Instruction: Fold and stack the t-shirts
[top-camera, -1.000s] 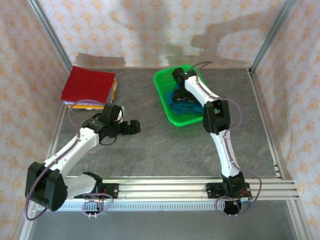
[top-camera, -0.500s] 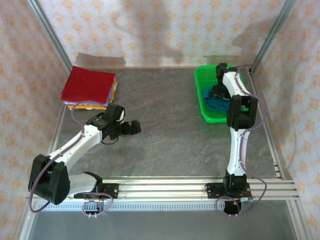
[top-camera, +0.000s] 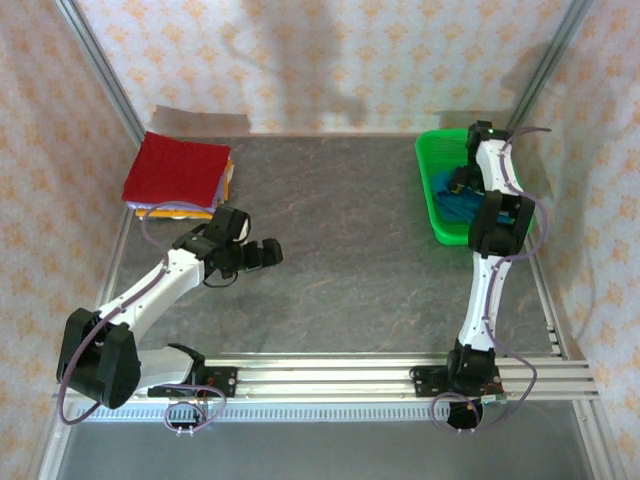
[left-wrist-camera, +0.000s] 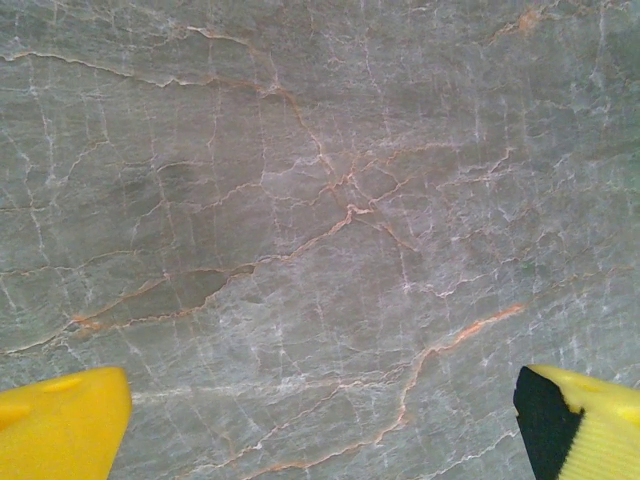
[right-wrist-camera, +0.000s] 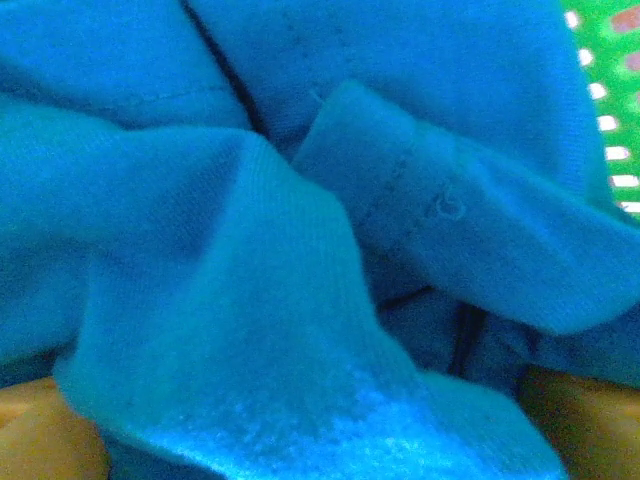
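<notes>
Teal-blue t-shirt (top-camera: 457, 207) lies crumpled in green basket (top-camera: 428, 150), far right of tabletop (top-camera: 350, 280); no clear long axis. Right claw (right-wrist-camera: 315, 425) released, spread fingers (right-wrist-camera: 45, 435) astride the cloth. Left claw (left-wrist-camera: 320, 425) released above tabletop. Folded dark red t-shirt (top-camera: 178, 168) tops far-left stack.

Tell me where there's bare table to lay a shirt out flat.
The middle of the table, between the folded stack far left and the green basket far right, is bare down to the near rail. The left gripper hovers open over its left part. The basket corner is crowded: the right gripper is down in the blue shirt there.
</notes>
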